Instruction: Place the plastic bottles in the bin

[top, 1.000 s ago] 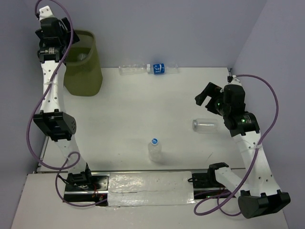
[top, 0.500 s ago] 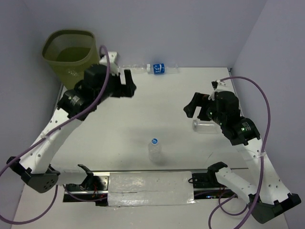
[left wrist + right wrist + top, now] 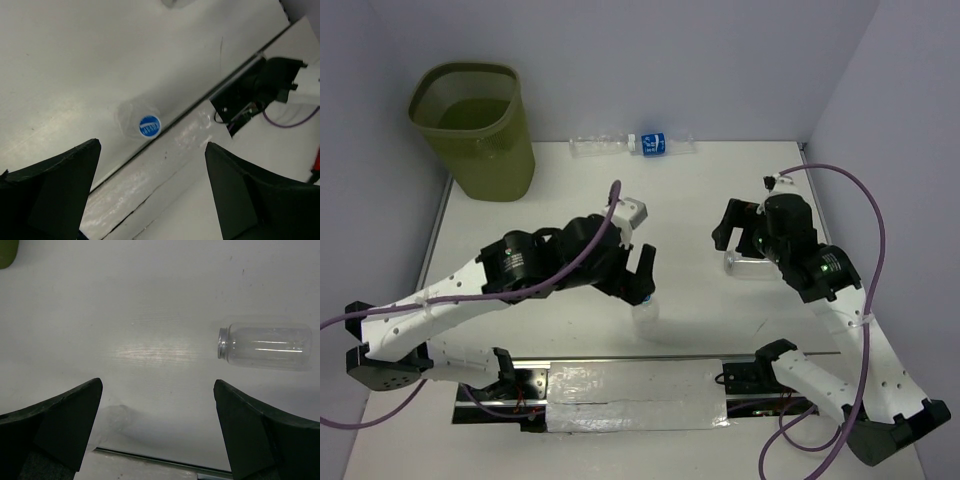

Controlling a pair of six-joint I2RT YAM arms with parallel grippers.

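Two robot arms in white shells with black joint housings fill the overhead view: the left arm [image 3: 440, 300] at lower left, the right arm [image 3: 855, 330] at lower right. Rows of small dark screw holes dot the white links. A purple cable [image 3: 840, 169] loops alongside each arm. A small green light [image 3: 823, 266] glows on the right arm's black wrist housing. Close up, the left gripper [image 3: 151, 144] and the right gripper [image 3: 158, 381] show matte black, wedge-shaped fingers at the frames' lower corners.
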